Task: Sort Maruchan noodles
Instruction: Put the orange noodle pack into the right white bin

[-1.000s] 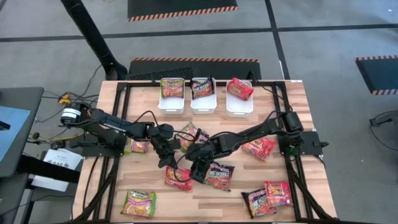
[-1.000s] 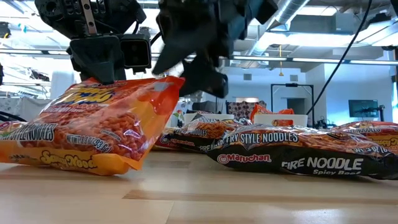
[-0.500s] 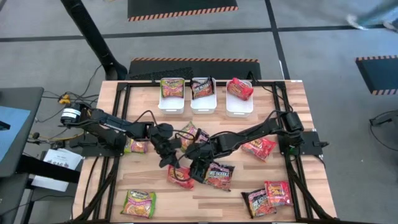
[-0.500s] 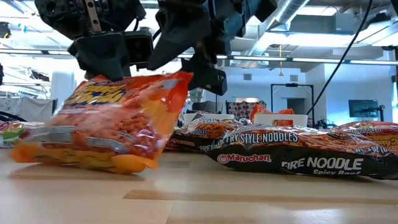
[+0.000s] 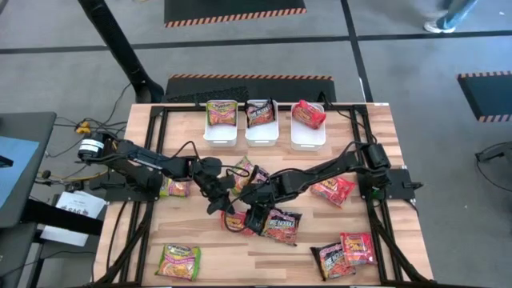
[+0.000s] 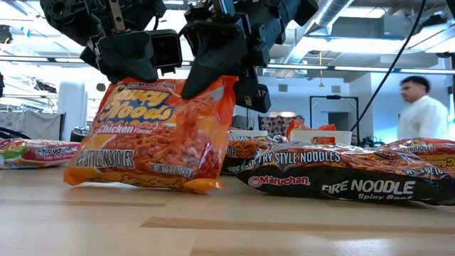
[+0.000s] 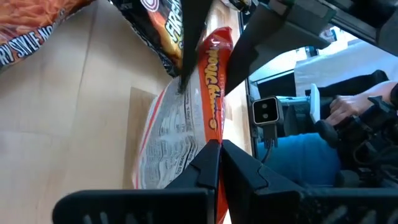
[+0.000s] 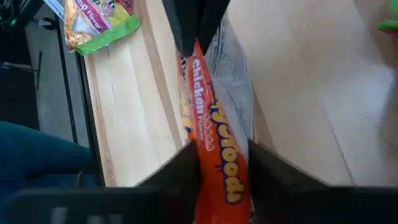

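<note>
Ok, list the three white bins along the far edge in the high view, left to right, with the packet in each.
Left bin with a green-yellow packet → middle bin with a dark packet → right bin with a red packet.

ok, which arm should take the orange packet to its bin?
Right, probably. Both tools are on the upright orange packet: the left tool pinches its edge, and the right tool is at its top. The bin holding a red packet lies on the right arm's side, a shorter carry.
</note>
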Motion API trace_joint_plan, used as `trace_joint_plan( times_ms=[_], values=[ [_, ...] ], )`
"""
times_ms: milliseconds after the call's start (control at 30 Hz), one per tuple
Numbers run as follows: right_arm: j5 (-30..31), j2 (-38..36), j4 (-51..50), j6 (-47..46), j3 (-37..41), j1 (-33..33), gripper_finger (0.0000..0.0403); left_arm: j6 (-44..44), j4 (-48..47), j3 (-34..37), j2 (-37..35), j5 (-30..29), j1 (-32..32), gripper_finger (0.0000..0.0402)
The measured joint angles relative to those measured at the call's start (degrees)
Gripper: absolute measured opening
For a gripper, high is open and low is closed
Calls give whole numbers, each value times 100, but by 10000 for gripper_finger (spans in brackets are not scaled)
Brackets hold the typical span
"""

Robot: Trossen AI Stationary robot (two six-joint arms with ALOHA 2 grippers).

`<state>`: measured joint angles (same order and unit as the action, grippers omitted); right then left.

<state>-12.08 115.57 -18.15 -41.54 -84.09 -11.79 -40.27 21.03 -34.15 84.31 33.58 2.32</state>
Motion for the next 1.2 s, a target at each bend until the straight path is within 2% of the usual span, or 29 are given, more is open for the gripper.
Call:
trace_joint_plan(
  times_ms=[133,200,333,433,633,800,1000,1200],
  values=[
    [2,0,17,-49,0,-2,31,-6,-3,0,0,-91,-2,0],
    [2,0,15,-48,0,-2,16,-140,-10,0,0,-213,-2,0],
    [0,0,9,-199,0,-11,22,-304,-12,0,0,-330,-2,2],
    [0,0,24,-243,0,-46,21,-351,-5,0,0,-205,-2,14],
    [-2,0,33,-391,0,-104,17,-353,139,2,0,46,-2,68],
    [-2,-24,-41,-518,0,-189,17,-588,823,7,0,248,-108,110],
    [-4,-268,-626,-518,-3,-249,17,-862,1309,7,0,616,-465,118],
    [125,-810,-1508,-161,4,-185,17,-1036,1829,7,0,647,-811,119]
  ],
)
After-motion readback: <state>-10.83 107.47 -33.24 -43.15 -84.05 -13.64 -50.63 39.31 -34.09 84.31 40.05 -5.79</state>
